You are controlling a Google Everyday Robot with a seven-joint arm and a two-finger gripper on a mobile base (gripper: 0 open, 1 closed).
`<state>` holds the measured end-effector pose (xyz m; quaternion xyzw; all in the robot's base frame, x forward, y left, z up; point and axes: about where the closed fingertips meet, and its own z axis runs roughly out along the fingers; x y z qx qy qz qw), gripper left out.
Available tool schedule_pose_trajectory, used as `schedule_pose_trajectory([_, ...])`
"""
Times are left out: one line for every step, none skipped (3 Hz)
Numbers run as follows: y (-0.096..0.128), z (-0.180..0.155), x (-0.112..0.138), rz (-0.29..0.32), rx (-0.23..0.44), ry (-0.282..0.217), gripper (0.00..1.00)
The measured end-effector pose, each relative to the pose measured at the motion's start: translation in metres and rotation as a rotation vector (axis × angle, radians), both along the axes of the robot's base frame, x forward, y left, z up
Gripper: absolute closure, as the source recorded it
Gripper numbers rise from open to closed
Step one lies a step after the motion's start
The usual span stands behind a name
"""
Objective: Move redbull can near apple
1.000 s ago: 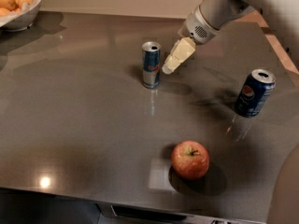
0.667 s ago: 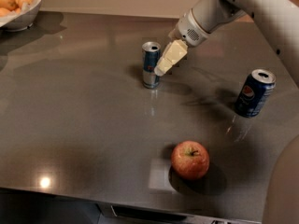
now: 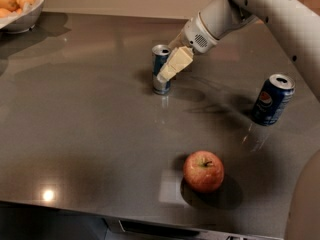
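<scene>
The redbull can, slim, blue and silver, stands upright on the dark table, midway between left and right and toward the back. My gripper reaches down from the upper right on the white arm. Its cream tip lies against the can's right side and covers part of it. The can is on the table, not lifted. The apple, red-pink with a short stem, sits near the front edge, well in front of and to the right of the can.
A wider dark blue Pepsi can stands at the right. A white bowl of orange-yellow fruits is at the far left corner. The table's front edge runs just below the apple. The arm's white link fills the right edge.
My gripper has moved left and down from beside the can's top right until it overlaps the can's right side. The can, apple and Pepsi can have not moved.
</scene>
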<state>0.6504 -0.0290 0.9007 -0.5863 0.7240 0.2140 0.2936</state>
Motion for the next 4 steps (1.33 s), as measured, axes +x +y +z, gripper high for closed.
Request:
schedule_pose_trajectory([0.006, 0.002, -0.005, 0.017, 0.015, 0.002, 0.41])
schedule_pose_trajectory([0.011, 0.006, -0.011, 0.033, 0.030, -0.002, 0.64])
schedule_pose_trajectory([0.010, 0.018, -0.023, 0.046, 0.050, -0.013, 0.88])
schedule_pose_trajectory([0.003, 0.031, -0.044, 0.053, 0.066, -0.016, 1.00])
